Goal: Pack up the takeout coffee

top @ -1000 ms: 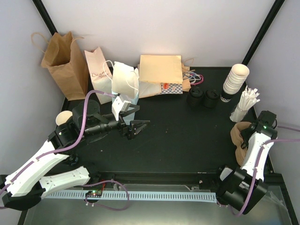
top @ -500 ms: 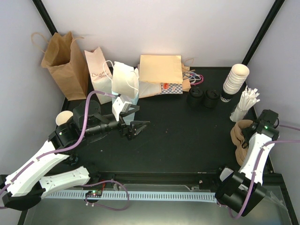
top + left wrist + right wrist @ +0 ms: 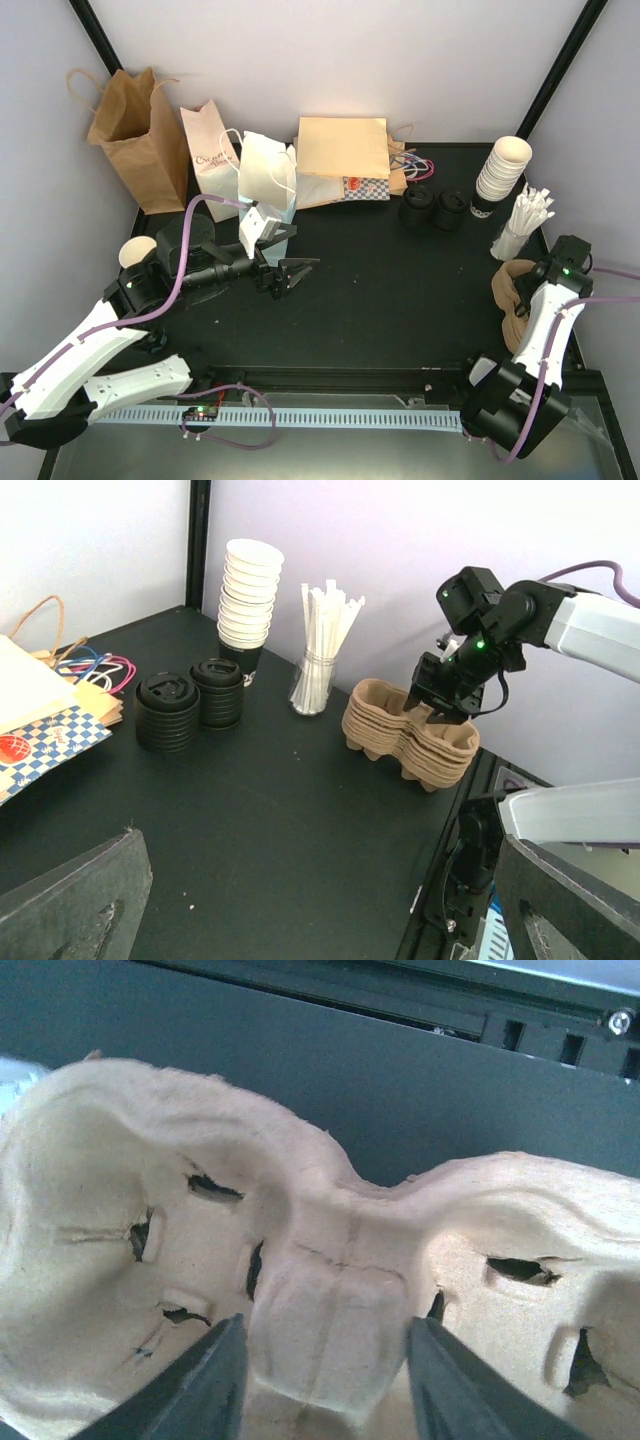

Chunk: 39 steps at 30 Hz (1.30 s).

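Observation:
The takeout coffee is out of view in every frame. My left gripper [image 3: 296, 269] hovers open over the dark tabletop in front of the bags, with nothing between its wide-set fingers [image 3: 85, 900]. My right gripper [image 3: 535, 282] is at the right edge, lowered onto a stack of brown pulp cup carriers [image 3: 508, 296]. In the right wrist view its two dark fingers [image 3: 205, 1385] stand either side of the top carrier's middle ridge [image 3: 335, 1280], close to it with thin gaps, so it is open. The left wrist view shows the same gripper [image 3: 440, 695] on the carriers [image 3: 400, 735].
Paper bags line the back: a tall brown one [image 3: 135, 135], a pink-white one [image 3: 210, 150], a white one [image 3: 265, 170] and flat ones [image 3: 345, 155]. Black lid stacks [image 3: 432, 210], a bare cup stack [image 3: 503, 168] and straws [image 3: 525, 220] stand right. An open cream cup [image 3: 133, 252] sits by my left arm.
The right wrist has held still above the carrier stack. The left arm has held still.

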### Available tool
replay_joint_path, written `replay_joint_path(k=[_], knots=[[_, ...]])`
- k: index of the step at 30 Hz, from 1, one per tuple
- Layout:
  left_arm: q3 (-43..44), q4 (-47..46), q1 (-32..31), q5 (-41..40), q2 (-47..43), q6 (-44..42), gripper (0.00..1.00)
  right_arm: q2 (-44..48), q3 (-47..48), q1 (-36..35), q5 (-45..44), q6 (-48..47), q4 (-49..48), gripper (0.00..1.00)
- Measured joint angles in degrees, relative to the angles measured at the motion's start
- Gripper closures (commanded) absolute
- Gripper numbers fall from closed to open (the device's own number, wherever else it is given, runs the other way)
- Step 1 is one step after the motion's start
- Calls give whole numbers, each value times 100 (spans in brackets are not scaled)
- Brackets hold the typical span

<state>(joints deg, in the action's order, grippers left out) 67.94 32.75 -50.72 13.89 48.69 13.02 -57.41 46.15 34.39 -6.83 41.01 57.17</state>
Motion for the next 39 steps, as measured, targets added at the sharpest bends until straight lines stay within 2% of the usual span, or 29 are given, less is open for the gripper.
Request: replay_joint_path(k=[6,8,22,23,24,26,27,28,34,37,39], knots=[[-11,2,0,-17,0,-31,3,44,0,4,9,-2,-17,61],[-17,4,0,-20,0,-37,3,48,0,4,11,0,-17,68],[-50,22,0,-35,-44,-42,3,354,136,2,103,0,118,69],[-50,24,0,-35,-46,-42,3,354,149,4,103,0,120,67],[-50,24,0,-35,-46,-42,3,352,157,2,103,0,120,60],[-50,24,0,-35,-48,-42,3,348,164,4,107,-15,120,26],[-50,24,0,-35,-48,-42,3,341,164,4,105,-22,122,21],[-50,24,0,-35,-48,-42,3,330,164,4,94,-11,122,20],[-66,26,0,-35,-48,-42,3,70,166,2,20,-28,107,26],[-68,26,0,-37,-59,-42,3,-55,160,2,-13,-13,55,42],[-70,24,0,-37,-70,-42,3,-103,160,2,-15,7,11,47]])
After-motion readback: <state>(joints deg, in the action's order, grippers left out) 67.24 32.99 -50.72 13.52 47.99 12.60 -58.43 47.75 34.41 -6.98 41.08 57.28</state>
